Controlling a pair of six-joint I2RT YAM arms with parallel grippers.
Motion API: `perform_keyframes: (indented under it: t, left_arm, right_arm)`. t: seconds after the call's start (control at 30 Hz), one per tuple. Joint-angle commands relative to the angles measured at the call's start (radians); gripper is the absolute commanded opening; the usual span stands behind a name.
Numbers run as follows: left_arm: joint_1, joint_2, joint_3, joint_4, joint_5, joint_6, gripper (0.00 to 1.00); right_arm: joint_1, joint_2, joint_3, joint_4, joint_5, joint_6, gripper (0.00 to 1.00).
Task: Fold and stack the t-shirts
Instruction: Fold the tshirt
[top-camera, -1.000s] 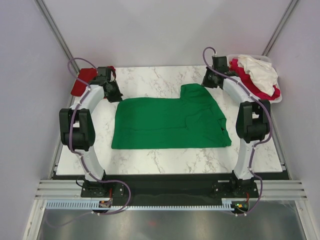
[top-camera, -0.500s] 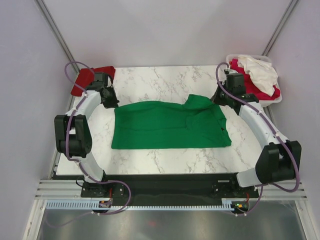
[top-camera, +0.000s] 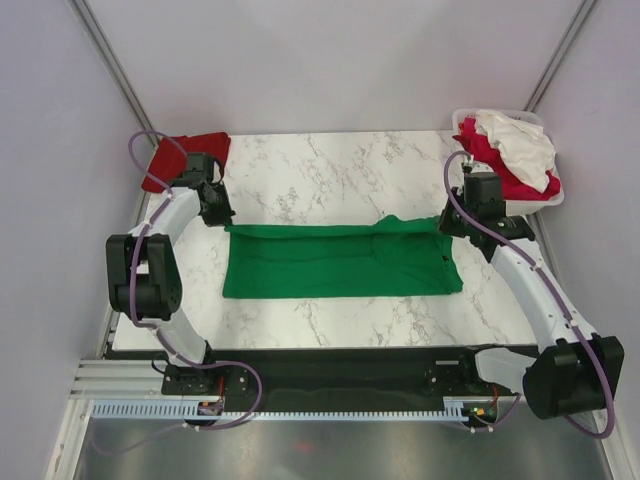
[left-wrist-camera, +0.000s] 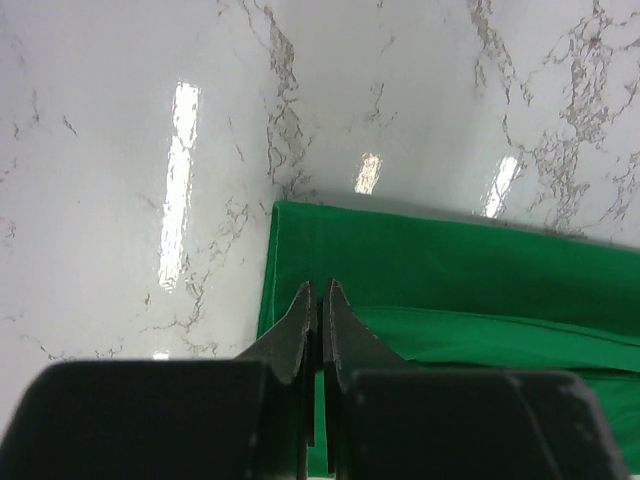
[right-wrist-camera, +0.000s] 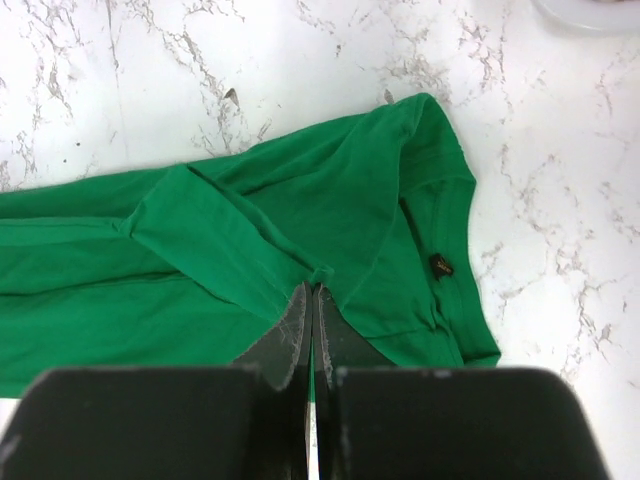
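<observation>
A bright green t-shirt (top-camera: 340, 262) lies in the middle of the marble table as a wide strip, its far part folded toward the near side. My left gripper (top-camera: 218, 215) is at its far left corner, with the jaws shut on the green cloth (left-wrist-camera: 450, 270) in the left wrist view (left-wrist-camera: 321, 290). My right gripper (top-camera: 450, 225) is at the far right edge, near the collar. Its jaws (right-wrist-camera: 311, 292) are shut on a pinch of the green cloth (right-wrist-camera: 250, 230). A dark red t-shirt (top-camera: 180, 155) lies at the far left corner.
A white plastic basket (top-camera: 556, 196) at the far right corner holds a crimson-pink shirt (top-camera: 488, 150) and a white shirt (top-camera: 518, 140). Bare marble table (top-camera: 330, 170) shows beyond the green shirt. Grey walls close in both sides.
Both grippers have moved toward the near side, drawing the green shirt's far edge and raised sleeve part over itself. The shirt went from a broad shape to a narrower strip.
</observation>
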Motion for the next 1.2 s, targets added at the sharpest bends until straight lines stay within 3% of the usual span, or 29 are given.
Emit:
perform_keyframes:
  t: [0.0,0.23,0.37,0.43,0.5,0.53,0.6,0.63,0.67,0.77,0.93,1.17]
  left_arm:
    - [0.006,-0.066,-0.018,-0.007,-0.023,0.043,0.02]
    - [0.006,-0.116,-0.07,-0.019,-0.023,0.036,0.02]
    - [0.006,-0.156,-0.116,-0.046,-0.023,0.028,0.02]
    - [0.006,-0.182,-0.136,-0.062,-0.025,0.028,0.06]
    - [0.006,-0.19,-0.154,-0.09,-0.067,0.02,0.2]
    - [0.005,-0.198,-0.159,-0.123,-0.084,0.016,0.47]
    - [0.005,-0.205,-0.166,-0.153,-0.201,-0.015,0.81]
    - [0.006,-0.213,-0.168,-0.159,-0.231,-0.019,0.87]
    - [0.006,-0.225,-0.162,-0.167,-0.27,-0.03,0.89]
    - [0.006,-0.236,-0.128,-0.17,-0.238,-0.039,0.89]
    - [-0.058,-0.196,-0.076,-0.168,-0.152,-0.056,0.84]
    - [-0.184,-0.058,-0.079,-0.165,-0.143,-0.138,0.8]
  right_arm:
    - [-0.001,-0.066,-0.03,-0.031,0.048,0.007,0.0]
    - [-0.001,-0.137,-0.102,-0.065,0.07,0.038,0.0]
    - [-0.001,-0.184,-0.161,-0.106,0.157,0.084,0.0]
    - [0.001,-0.203,-0.185,-0.115,0.181,0.106,0.0]
    - [-0.001,-0.214,-0.173,-0.157,0.243,0.17,0.14]
    - [-0.001,-0.215,-0.173,-0.171,0.251,0.193,0.51]
    - [0.001,-0.226,-0.187,-0.181,0.239,0.242,0.66]
    - [-0.001,-0.23,-0.198,-0.178,0.234,0.256,0.82]
    - [0.001,-0.24,-0.223,-0.168,0.226,0.268,0.9]
    - [0.001,-0.256,-0.279,-0.134,0.177,0.305,0.97]
    - [0.001,-0.224,-0.359,-0.048,0.079,0.33,0.98]
    - [0.016,0.036,-0.354,0.105,-0.007,0.32,0.98]
